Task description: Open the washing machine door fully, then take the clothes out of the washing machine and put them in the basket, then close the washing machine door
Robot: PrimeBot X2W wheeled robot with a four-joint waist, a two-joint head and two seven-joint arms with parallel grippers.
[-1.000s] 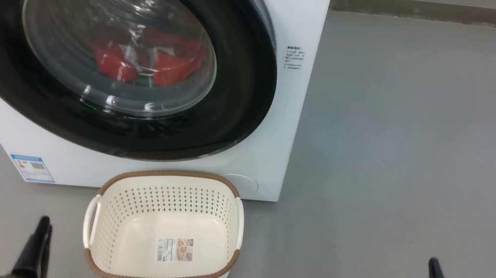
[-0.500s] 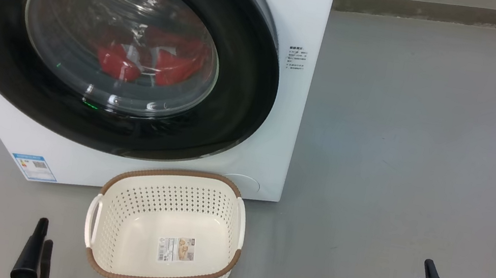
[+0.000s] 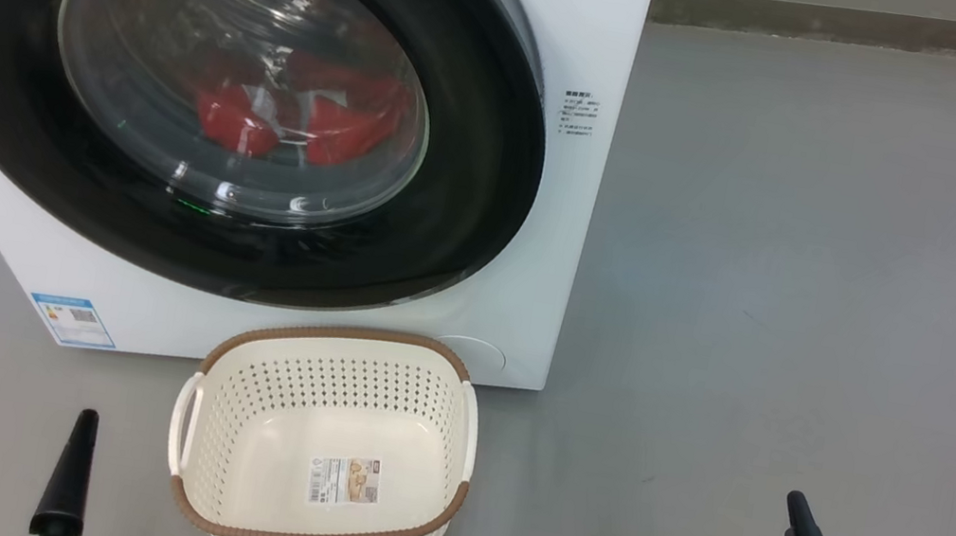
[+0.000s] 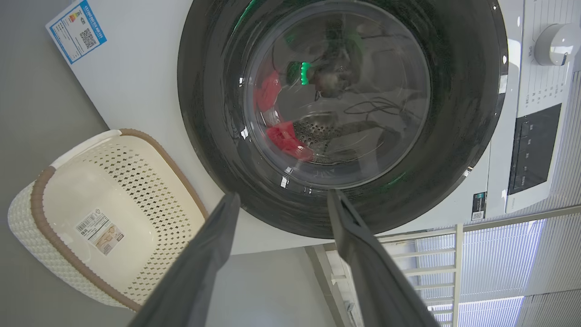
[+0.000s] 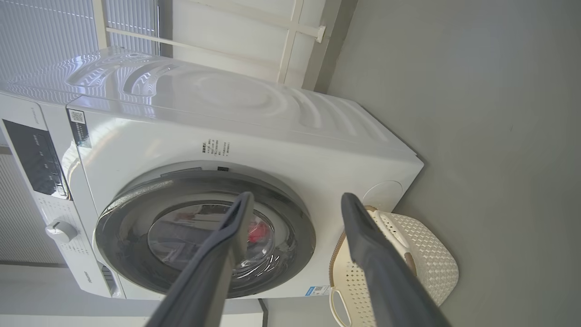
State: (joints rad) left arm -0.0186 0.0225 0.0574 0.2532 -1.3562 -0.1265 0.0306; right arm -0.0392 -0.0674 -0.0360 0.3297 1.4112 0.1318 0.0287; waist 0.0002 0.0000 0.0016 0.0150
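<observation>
The left claw (image 4: 282,195) and right claw (image 5: 297,195) gaped before the shut washing machine door (image 3: 475,162); stiff and glossy, it probably wanted an edge hold.

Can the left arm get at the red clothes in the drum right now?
Probably not. The washing machine door looks shut, so its glass stands between the left gripper and the clothes. The gripper is open, short of the door, with nothing between them, so the door itself looks reachable.

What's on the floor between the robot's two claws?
In the head view, the empty basket, nearer the left gripper; toward the right gripper, bare grey floor.
</observation>
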